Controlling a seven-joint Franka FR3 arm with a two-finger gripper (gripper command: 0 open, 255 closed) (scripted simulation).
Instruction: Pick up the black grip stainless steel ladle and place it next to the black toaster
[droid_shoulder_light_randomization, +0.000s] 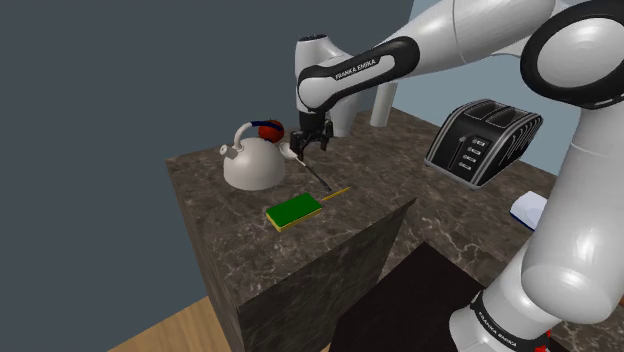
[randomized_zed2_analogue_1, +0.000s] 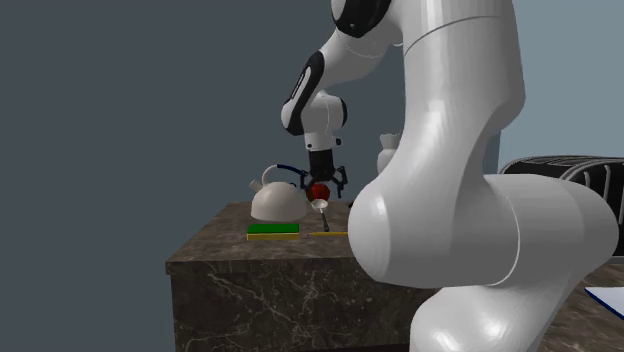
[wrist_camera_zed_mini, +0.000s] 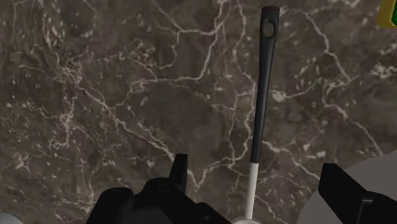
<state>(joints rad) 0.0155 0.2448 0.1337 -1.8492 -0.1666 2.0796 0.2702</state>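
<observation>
While the end effector (droid_shoulder_light_randomization: 311, 143) hovers low over the dark marbled bench (droid_shoulder_light_randomization: 230, 235), its black fingers (wrist_camera_zed_mini: 179, 170) stand wide apart and hold nothing. The wrist view shows the ladle (wrist_camera_zed_mini: 263, 89) lying on the stone between them, untouched by either, with a hole at the tip of its black grip and a pale shaft running back toward the hand. The shoulder view places the ladle just right of a pale kettle (droid_shoulder_light_randomization: 253, 160) and just beyond a green sponge (droid_shoulder_light_randomization: 295, 210), with a thin yellow stick (droid_shoulder_light_randomization: 336, 193) near it. The black toaster (droid_shoulder_light_randomization: 484, 142) stands well apart at that view's right. The second exterior view adds the ladle's small silvery bowl beneath the end effector, beside the kettle, with a red object (randomized_zed2_analogue_1: 320, 190) just above it.
</observation>
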